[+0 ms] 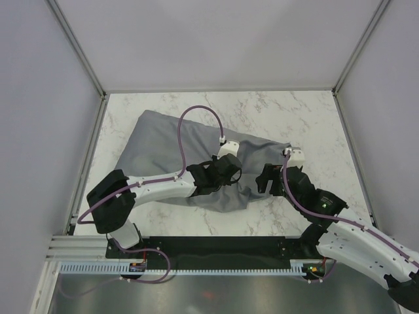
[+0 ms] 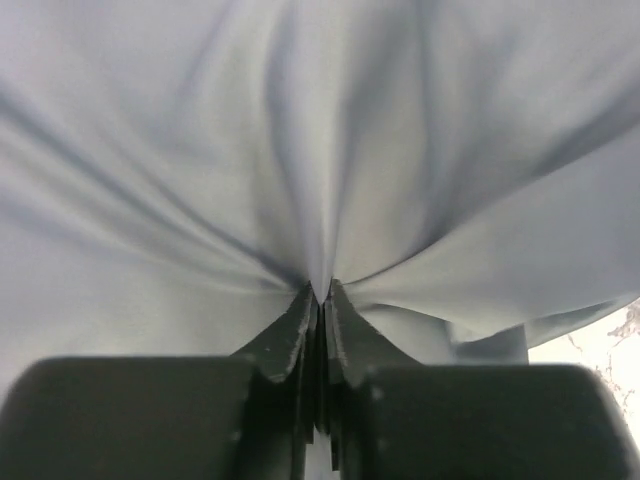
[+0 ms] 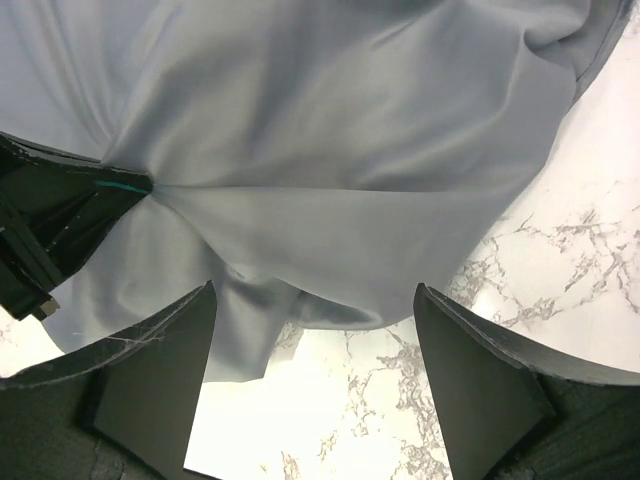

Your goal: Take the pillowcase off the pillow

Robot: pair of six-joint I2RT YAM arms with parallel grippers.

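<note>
The grey pillowcase (image 1: 177, 147) lies across the marble table, bulging over what it covers. The cream pillow is hidden inside it; none of it shows. My left gripper (image 1: 226, 171) is shut on a pinch of the grey pillowcase (image 2: 320, 150) near its near edge, with folds radiating from the fingertips (image 2: 300, 320). My right gripper (image 1: 267, 180) is open just right of it, at the case's near right edge. In the right wrist view the case (image 3: 330, 130) hangs between and ahead of the open fingers (image 3: 470, 370), and the left gripper (image 3: 60, 225) shows pinching the cloth.
White marble tabletop (image 1: 301, 118) around the case. Grey walls enclose the table on three sides. A purple cable (image 1: 196, 111) loops over the case from the left arm.
</note>
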